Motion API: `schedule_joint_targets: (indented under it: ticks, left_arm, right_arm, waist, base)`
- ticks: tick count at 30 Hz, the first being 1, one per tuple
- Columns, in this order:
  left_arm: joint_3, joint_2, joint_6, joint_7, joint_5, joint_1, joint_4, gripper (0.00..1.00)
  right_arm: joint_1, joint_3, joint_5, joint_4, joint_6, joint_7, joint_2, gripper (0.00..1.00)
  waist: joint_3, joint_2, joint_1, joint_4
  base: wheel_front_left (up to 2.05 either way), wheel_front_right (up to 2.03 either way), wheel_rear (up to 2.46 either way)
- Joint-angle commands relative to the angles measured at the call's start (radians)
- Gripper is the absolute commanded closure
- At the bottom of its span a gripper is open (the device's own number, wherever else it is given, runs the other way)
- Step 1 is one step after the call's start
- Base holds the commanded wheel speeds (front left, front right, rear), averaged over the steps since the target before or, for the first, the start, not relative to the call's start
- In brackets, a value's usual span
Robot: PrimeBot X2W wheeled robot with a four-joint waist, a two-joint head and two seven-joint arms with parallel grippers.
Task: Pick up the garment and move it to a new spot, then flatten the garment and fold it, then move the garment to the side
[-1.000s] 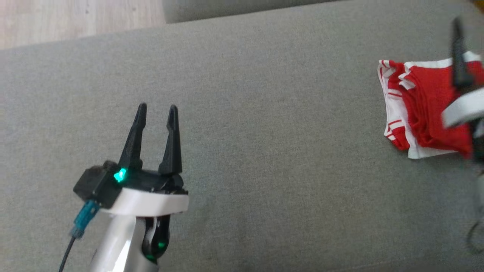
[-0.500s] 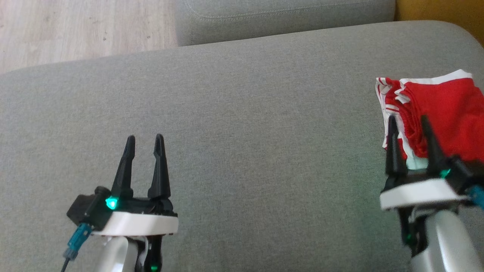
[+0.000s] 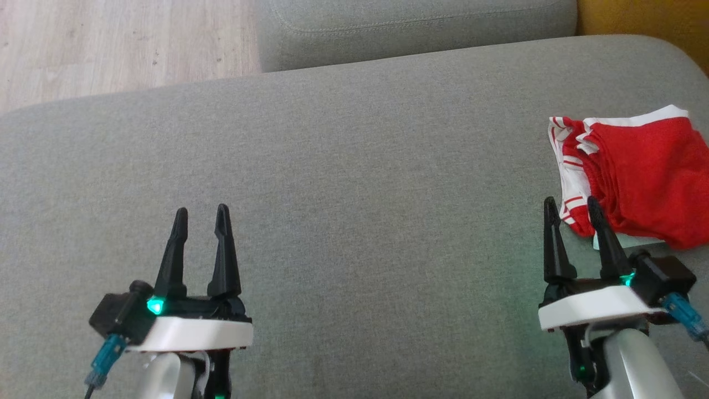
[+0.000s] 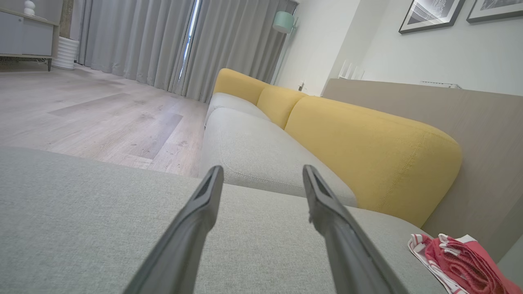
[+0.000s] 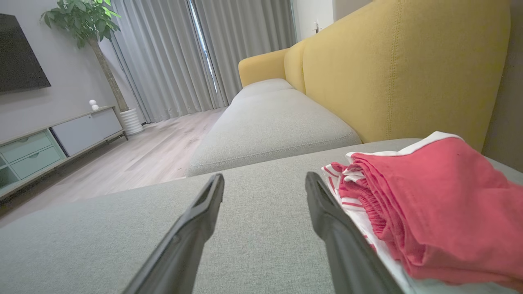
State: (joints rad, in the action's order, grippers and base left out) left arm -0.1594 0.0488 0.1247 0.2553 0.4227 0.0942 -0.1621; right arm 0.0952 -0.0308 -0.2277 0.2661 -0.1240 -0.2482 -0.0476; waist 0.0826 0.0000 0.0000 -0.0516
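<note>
Left hand (image 3: 202, 209) sits at the lower left of the head view. Its two dark fingers are spread wide with nothing between them, and the tips point up over the grey seat cushion (image 3: 360, 166). Above and to its left the cushion's rounded far edge runs on a slant, with pale wood floor (image 3: 111, 44) beyond it. Further right along that edge, a second grey cushion (image 3: 415, 27) meets the first at a narrow seam. A broad stretch of bare grey fabric lies between the two hands, reaching from the near side up to the far edge.

Right hand (image 3: 571, 200) is at the lower right, its fingers also set wide apart and empty. Its tips are just beside the near-left corner of the garment (image 3: 642, 172). In the right wrist view the right finger runs along the garment's white edge while the left finger is over bare cushion. Whether the finger touches the cloth cannot be told.

The garment is red with white trim and red-and-white stripes. It lies folded in layers at the right end of the cushion, with its stacked edges facing left toward the open fabric, and its right side runs out of the head view. Behind it the cushion's corner rounds off against the yellow backrest (image 3: 637, 14). In the left wrist view the garment is at the far lower right, well apart from the left hand.
</note>
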Motion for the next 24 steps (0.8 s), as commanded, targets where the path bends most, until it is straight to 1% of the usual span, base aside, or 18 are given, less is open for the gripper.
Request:
schedule_joint_targets:
  ticks: [1,3,8,24]
  left_arm:
    - [0.04,0.002,0.006,0.006,0.001,0.017,0.031,0.0]
    - [0.041,0.002,0.006,0.006,0.005,0.015,0.031,0.0]
    - [0.037,0.001,0.006,0.006,0.015,0.011,0.038,0.0]
    - [0.049,0.001,0.006,0.006,0.032,-0.005,0.044,0.0]
  right_arm:
    - [0.04,-0.024,-0.005,-0.038,-0.007,-0.013,-0.003,0.0]
    - [0.038,-0.028,-0.027,-0.044,-0.007,-0.013,-0.003,0.0]
    - [0.032,-0.052,-0.034,-0.057,-0.007,-0.013,-0.003,0.0]
    - [0.024,-0.06,-0.025,-0.05,-0.007,-0.013,-0.003,0.0]
  waist:
    - [-0.001,0.0,0.0,0.0]
    - [-0.004,0.0,0.0,0.0]
    - [-0.011,0.0,0.0,0.002]
    - [-0.024,0.0,0.0,0.0]
  base:
    - [0.0,0.0,0.0]
    - [0.0,0.0,0.0]
    - [0.0,0.0,0.0]
    - [0.0,0.0,0.0]
